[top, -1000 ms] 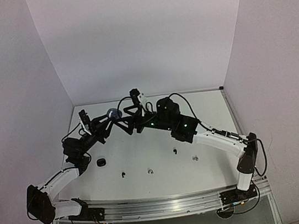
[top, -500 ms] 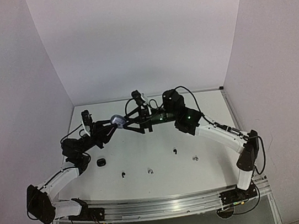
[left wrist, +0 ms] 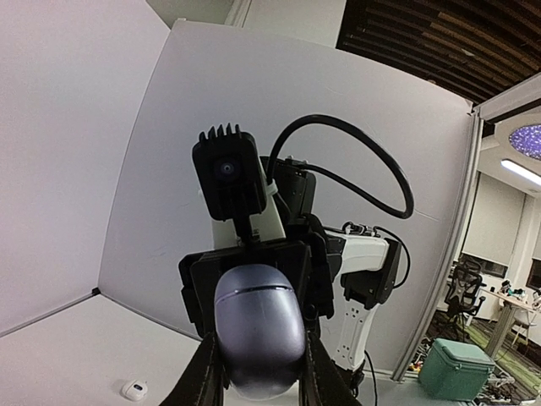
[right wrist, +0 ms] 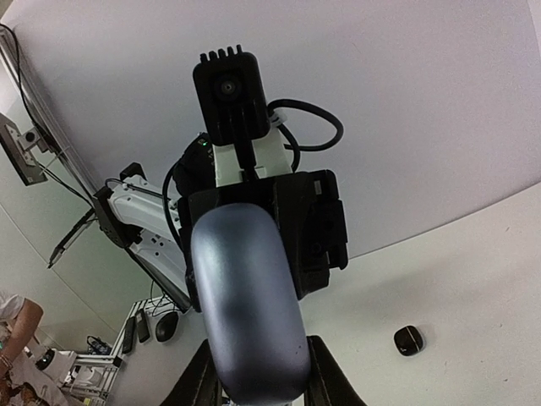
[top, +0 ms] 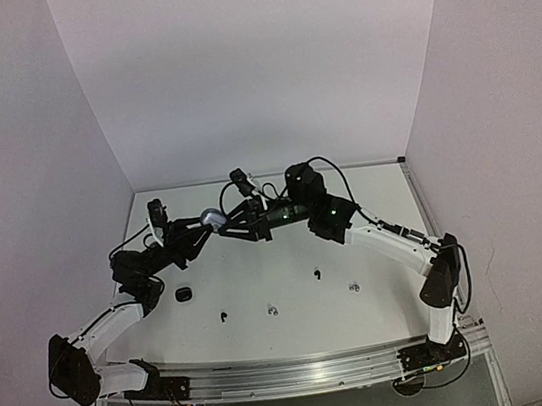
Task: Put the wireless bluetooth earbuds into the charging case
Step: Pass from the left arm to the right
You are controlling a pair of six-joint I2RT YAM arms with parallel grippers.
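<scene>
A grey pebble-shaped charging case, lid closed, hangs in the air above the back of the table. My left gripper is shut on it from the left, and my right gripper grips its other end from the right. The case fills the left wrist view between the left gripper's dark fingers. The right wrist view shows the case pressed between the right gripper's fingers. Tiny earbuds lie on the table near the front: a black one, a pale one, a black one and a pale one.
A small black case lies on the table under the left forearm; it also shows in the right wrist view. A small white case sits on the table near the back wall. White walls enclose three sides.
My right gripper has swung in toward the left gripper and closed its wide-open jaws onto the grey case. The left gripper has kept its hold and lowered the case slightly.
</scene>
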